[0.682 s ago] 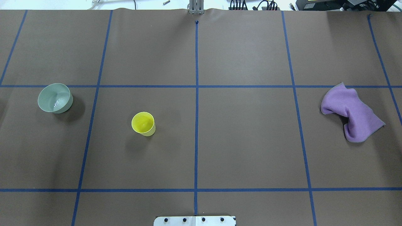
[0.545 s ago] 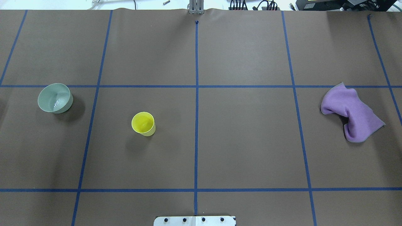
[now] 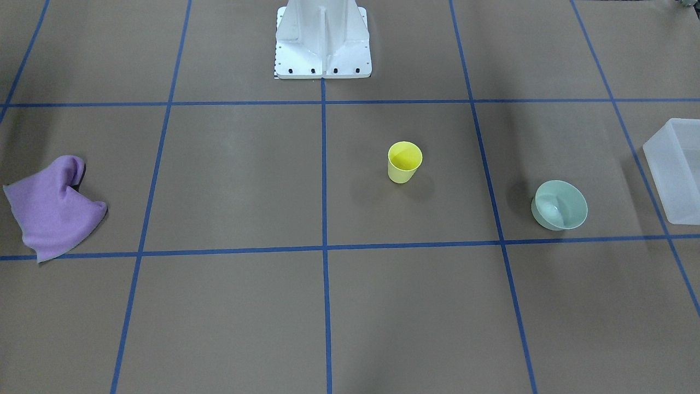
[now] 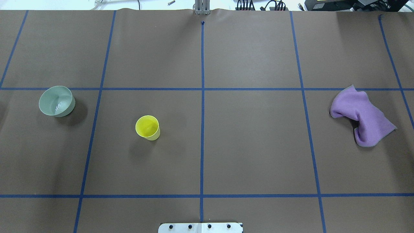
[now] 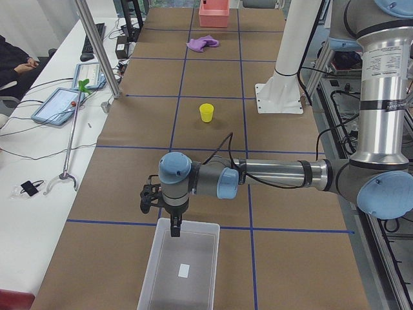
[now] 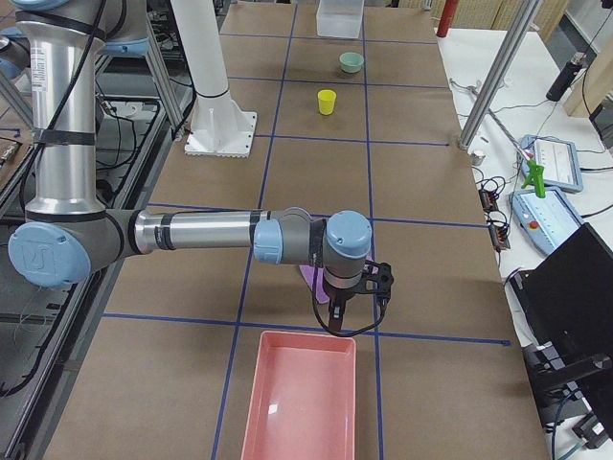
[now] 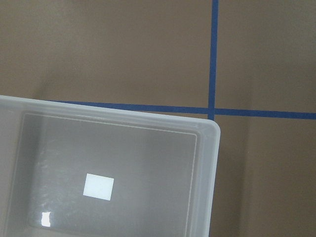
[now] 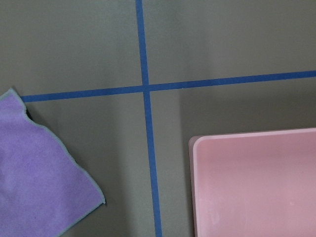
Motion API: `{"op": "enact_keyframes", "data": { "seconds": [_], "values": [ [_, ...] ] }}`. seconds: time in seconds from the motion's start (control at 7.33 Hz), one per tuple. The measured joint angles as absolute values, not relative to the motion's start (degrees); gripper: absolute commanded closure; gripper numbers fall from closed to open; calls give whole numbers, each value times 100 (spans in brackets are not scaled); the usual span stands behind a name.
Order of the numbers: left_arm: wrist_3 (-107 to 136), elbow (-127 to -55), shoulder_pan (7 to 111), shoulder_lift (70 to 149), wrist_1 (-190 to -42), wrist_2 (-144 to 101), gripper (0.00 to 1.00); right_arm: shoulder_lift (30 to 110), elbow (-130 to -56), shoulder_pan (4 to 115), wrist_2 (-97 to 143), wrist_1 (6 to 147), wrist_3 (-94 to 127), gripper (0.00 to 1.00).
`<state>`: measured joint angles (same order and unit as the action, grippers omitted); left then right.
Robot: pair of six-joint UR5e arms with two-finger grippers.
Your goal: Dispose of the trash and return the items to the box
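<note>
The yellow cup [image 4: 147,127] stands upright left of the table's middle; it also shows in the front view [image 3: 404,161]. The mint-green bowl [image 4: 56,101] sits upright further left, apart from the cup, and near the box in the front view [image 3: 559,205]. The frosted-white box [image 3: 675,169] stands empty at the table's left end, also in the left wrist view [image 7: 205,173]. My left gripper [image 5: 173,229] hangs over the box's near edge. My right gripper [image 6: 337,321] hangs at the other end. Both show only in side views, so I cannot tell whether they are open or shut.
A crumpled purple cloth [image 4: 360,115] lies on the right of the table, and shows in the right wrist view [image 8: 34,177]. A pink bin [image 6: 251,412] stands empty at the right end, just past the cloth. The robot's white base [image 3: 322,38] is at the table's edge.
</note>
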<state>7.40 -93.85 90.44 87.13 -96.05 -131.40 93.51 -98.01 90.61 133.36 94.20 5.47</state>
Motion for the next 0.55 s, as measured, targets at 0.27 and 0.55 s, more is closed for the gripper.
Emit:
{"op": "enact_keyframes", "data": {
  "seconds": [0.27,0.55],
  "values": [
    [763,-9415,9044,8705,-9779,-13178,1,9352,-9805,9061,13380,9422,558,0],
    [804,-9411,9041,8693,-9890,-13179,1,9359,-9860,9061,13395,9422,568,0]
  ]
}}
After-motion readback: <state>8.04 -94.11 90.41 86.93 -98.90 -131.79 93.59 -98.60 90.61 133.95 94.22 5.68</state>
